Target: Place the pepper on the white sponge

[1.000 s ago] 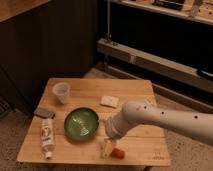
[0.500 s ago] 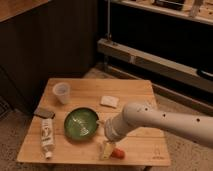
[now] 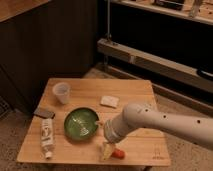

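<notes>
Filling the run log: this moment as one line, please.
gripper: raised, near edge of table, beside pepper | pepper: not on sponge | white sponge: farther back, nothing on it | placement: pending

My one camera is looking down at a slant from high up, taking in the whole wooden surface [image 3: 135,92] from a middling distance and facing the rail [image 3: 150,57] behind it. My arm [image 3: 165,122] is stretching in from the right, with my pincer [image 3: 107,150] hanging at the near edge.
</notes>
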You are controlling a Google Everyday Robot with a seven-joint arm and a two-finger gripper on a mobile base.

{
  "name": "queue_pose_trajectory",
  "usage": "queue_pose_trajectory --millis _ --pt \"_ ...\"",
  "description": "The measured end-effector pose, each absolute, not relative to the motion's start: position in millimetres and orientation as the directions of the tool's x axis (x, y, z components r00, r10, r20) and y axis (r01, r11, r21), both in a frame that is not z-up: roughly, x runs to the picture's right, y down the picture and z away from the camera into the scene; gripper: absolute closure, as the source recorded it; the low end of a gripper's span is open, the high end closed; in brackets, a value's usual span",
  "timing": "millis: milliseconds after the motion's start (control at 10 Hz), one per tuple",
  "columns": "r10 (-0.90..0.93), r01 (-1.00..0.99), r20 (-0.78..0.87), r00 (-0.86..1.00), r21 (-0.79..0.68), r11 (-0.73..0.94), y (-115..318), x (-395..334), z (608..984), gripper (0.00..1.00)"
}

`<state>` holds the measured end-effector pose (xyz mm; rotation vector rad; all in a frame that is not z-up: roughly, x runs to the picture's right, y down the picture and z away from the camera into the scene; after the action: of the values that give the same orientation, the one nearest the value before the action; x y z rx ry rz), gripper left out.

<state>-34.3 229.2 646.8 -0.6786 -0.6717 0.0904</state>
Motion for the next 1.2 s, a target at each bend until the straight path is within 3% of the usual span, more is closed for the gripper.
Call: queue_pose_trajectory --millis 1200 --pt "0.249 0.198 0.613 0.75 -0.567 0.8 233.8 -35.7 644.0 0.1"
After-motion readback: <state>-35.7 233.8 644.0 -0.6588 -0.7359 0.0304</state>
